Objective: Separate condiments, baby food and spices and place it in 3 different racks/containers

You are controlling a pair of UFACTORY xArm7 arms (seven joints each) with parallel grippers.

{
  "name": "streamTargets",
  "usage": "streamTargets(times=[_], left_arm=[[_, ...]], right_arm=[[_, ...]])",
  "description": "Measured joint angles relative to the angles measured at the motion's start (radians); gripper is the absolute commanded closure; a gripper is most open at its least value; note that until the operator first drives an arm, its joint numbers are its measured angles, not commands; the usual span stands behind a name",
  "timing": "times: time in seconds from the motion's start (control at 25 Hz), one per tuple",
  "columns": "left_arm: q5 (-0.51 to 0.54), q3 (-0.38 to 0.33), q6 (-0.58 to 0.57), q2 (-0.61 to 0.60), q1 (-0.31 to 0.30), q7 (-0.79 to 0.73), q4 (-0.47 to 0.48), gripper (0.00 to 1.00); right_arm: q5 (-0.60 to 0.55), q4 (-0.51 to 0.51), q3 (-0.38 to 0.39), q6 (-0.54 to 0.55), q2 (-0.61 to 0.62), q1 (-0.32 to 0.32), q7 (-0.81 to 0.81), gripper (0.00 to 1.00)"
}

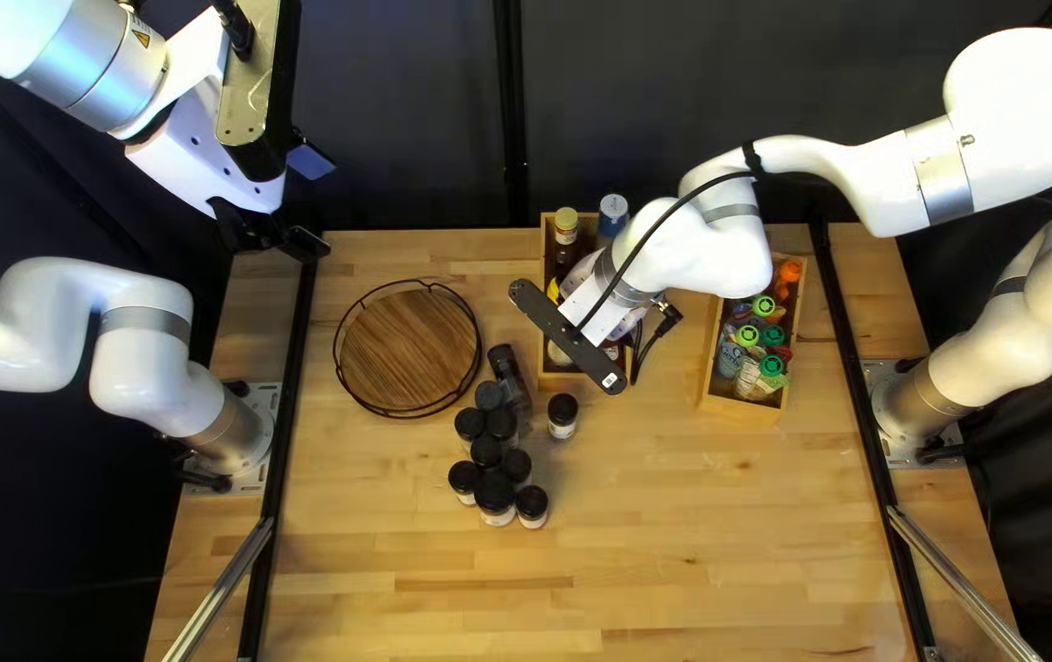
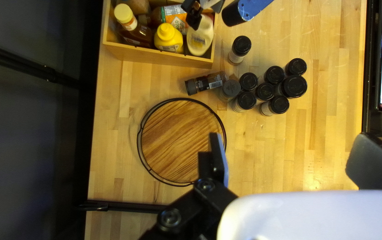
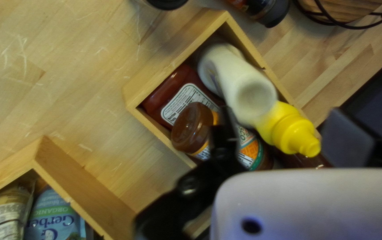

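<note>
Spice jars (image 1: 495, 495) awaiting their rack

Condiments (image 2: 168, 41) and baby food (image 3: 52, 215) sit in separate boxes; racking spices is judged the step in hand. Left gripper (image 2: 290, 141) and right gripper (image 3: 282, 116): fingers wide apart, holding nothing. The next move likely calls for the left to grasp a jar for the round rack (image 2: 177, 138). Most jars stand upright beside it; one fallen jar (image 2: 205, 83) points its cap toward the table's far edge, long axis slightly slanted.
</note>
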Motion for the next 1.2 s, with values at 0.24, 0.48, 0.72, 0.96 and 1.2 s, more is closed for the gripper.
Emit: streamTargets(times=[0.24, 0.48, 0.72, 0.96, 1.2], left_arm=[[0.0, 0.0, 0.0, 0.0, 0.0, 0.0, 0.0, 0.0], [0.0, 0.0, 0.0, 0.0, 0.0, 0.0, 0.0, 0.0], [0.0, 0.0, 0.0, 0.0, 0.0, 0.0, 0.0, 0.0], [0.0, 0.0, 0.0, 0.0, 0.0, 0.0, 0.0, 0.0], [0.0, 0.0, 0.0, 0.0, 0.0, 0.0, 0.0, 0.0]], right_arm=[[0.017, 0.001, 0.009, 0.037, 0.034, 0.01, 0.056, 0.0], [0.017, 0.098, 0.045, 0.211, 0.023, 0.059, 0.262, 0.0], [-0.005, 0.186, 0.074, 0.33, -0.059, 0.13, 0.466, 0.0], [0.075, 0.111, 0.079, 0.289, -0.002, 0.126, 0.508, 0.0], [0.381, -0.029, -0.027, 0.26, 0.285, 0.1, 0.409, 0.0]])
